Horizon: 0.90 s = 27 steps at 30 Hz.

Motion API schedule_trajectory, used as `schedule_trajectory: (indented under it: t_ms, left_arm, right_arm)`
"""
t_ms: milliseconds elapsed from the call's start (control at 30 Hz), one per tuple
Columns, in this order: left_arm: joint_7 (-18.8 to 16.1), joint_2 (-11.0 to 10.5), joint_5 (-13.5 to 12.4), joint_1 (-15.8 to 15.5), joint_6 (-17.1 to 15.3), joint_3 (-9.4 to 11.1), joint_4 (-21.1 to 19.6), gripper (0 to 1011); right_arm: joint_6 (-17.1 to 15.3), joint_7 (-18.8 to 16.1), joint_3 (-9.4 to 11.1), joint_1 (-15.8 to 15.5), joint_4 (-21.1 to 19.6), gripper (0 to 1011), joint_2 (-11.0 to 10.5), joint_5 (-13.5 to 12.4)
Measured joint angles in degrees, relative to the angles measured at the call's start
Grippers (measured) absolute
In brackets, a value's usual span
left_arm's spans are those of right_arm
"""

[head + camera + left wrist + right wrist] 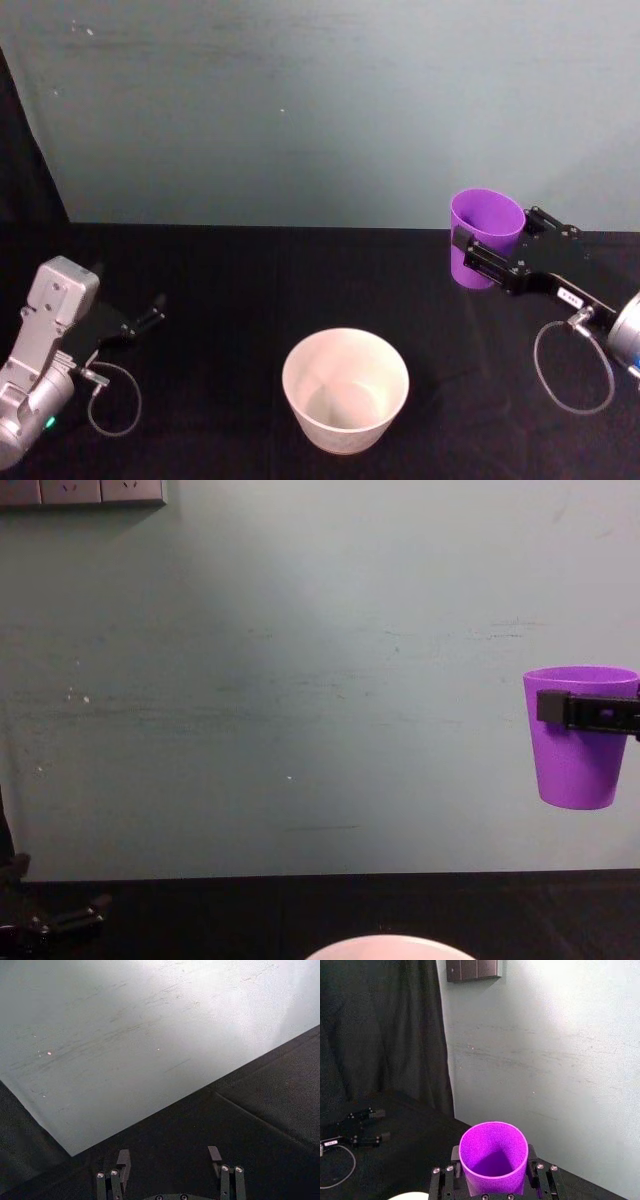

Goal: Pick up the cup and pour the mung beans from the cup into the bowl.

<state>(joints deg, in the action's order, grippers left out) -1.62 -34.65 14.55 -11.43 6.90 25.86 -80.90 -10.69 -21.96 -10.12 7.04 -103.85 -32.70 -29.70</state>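
The purple cup (486, 232) hangs upright above the black table, right of and beyond the bowl. My right gripper (492, 248) is shut on the cup, one finger on each side of it (493, 1157). From the chest the cup (582, 755) floats well above the table with a black finger (590, 710) across it. The cup's inside looks plain purple; the mung beans are hidden. The white bowl (345, 362) stands at the front middle, its inside bare white, with its rim (390, 946) low in the chest view. My left gripper (150, 315) rests open at the left (169, 1160), holding nothing.
Black cloth covers the table (240, 290). A pale grey-green wall (320, 110) stands right behind it and a black curtain (380, 1030) hangs at the left. Cable loops (115, 400) dangle from the left wrist and the right wrist (572, 368). Wall sockets (80, 490) sit high up.
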Motion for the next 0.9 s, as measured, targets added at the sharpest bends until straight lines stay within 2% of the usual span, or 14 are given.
schedule_trajectory:
  t_ms: [900]
  left_arm:
    - [0.00, 0.00, 0.00, 0.00, 0.00, 0.00, 0.00, 1003]
  right_arm:
    - [0.00, 0.00, 0.00, 0.00, 0.00, 743, 0.00, 0.00]
